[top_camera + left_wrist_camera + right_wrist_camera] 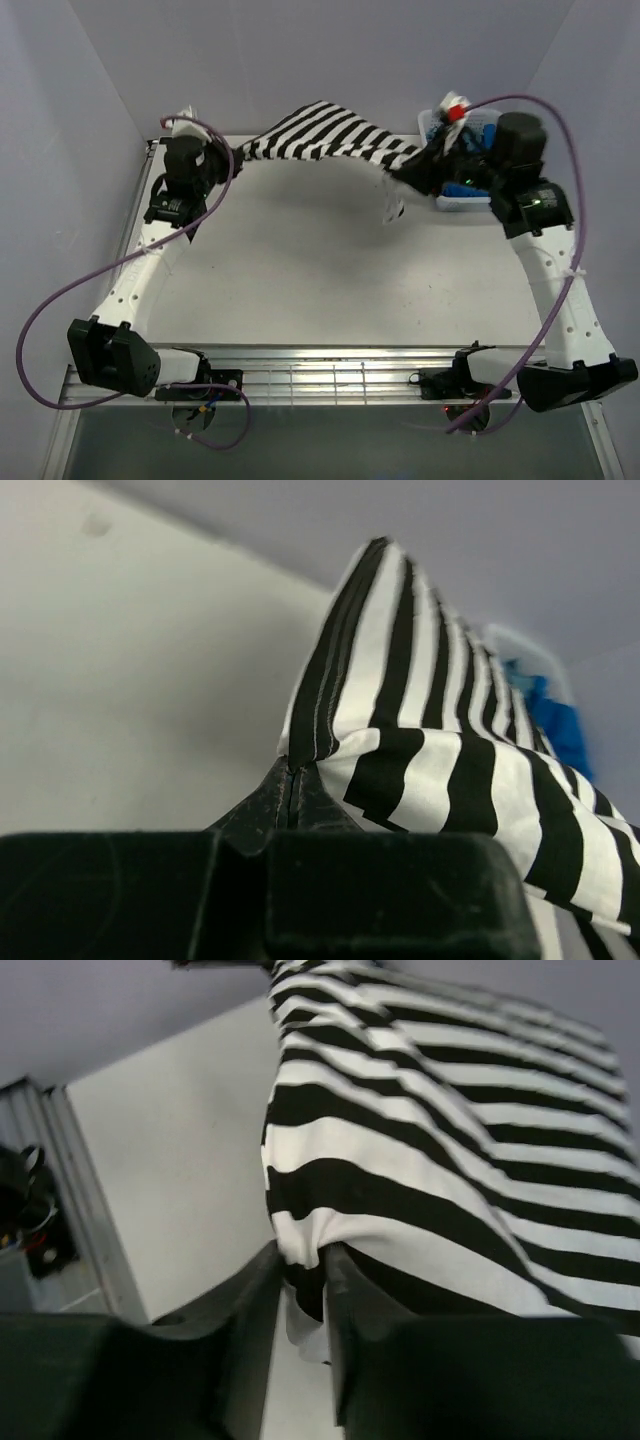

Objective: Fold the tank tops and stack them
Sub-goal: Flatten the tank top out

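Cloth spans the far side of the surface (330, 290): the black-and-white striped tank top (320, 135) hangs in the air between the two arms. Its long axis runs left to right, and it droops toward the right end, where a loose pale bit dangles. The left pincer (237, 153) is clenched on the top's left end. In its wrist view the fingers (260, 805) meet, with a fold of striped fabric rising straight out of the seam between them. The right pincer (408, 172) sits at the opposite end. In its own view the fingers (245, 1305) stand slightly apart with a striped hem tucked into the gap, and I cannot tell whether they pinch it or have let it go. Each arm has one end of the garment right at its fingertips, so neither is nearer. The bare surface lies below the cloth and toward the arms' bases, so that is probably where the top must come down flat before any fold. If the right end is loose, it would likely fall first and bunch up. Just beside the right pincer, on its far side, stands the white basket (462, 203) with blue cloth (485, 128) in it — presumably the other tops, not yet folded. No brand, label or writing can be read anywhere.
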{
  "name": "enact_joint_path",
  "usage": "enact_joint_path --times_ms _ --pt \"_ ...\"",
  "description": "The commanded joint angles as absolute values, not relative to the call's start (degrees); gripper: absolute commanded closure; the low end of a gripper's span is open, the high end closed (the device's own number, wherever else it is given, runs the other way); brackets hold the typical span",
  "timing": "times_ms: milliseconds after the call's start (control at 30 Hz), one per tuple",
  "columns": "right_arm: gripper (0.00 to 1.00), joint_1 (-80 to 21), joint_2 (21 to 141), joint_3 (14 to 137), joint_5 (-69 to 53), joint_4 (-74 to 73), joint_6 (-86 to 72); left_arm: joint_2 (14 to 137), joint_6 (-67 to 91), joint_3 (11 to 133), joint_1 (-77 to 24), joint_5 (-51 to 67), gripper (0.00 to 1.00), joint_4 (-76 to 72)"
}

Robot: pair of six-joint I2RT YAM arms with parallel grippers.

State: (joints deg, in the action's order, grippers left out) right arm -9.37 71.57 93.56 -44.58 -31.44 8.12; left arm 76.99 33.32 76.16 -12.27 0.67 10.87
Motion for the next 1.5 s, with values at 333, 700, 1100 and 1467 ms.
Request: enact_joint_path --times_ms 333,700,1100,1467 --pt "0.1 -32.26 70.06 67.85 -16.11 -39.99 -2.89 69.34 50.79 60.01 -10.72 -24.68 0.02 45.34" --pt "0.1 -23.31 67.32 58.46 -9.66 -36.66 -19.15 84.71 43.96 68.9 -10.81 -9.25 0.02 33.94" --pt "0.1 -20.22 89.26 61.15 -5.8 -27.69 -17.23 109.93 39.2 74.79 -10.9 6.86 0.02 22.23" --pt "0.1 -26.88 105.73 68.9 -9.66 -26.2 -13.1 106.02 46.66 62.87 -3.43 -5.87 0.02 31.63"
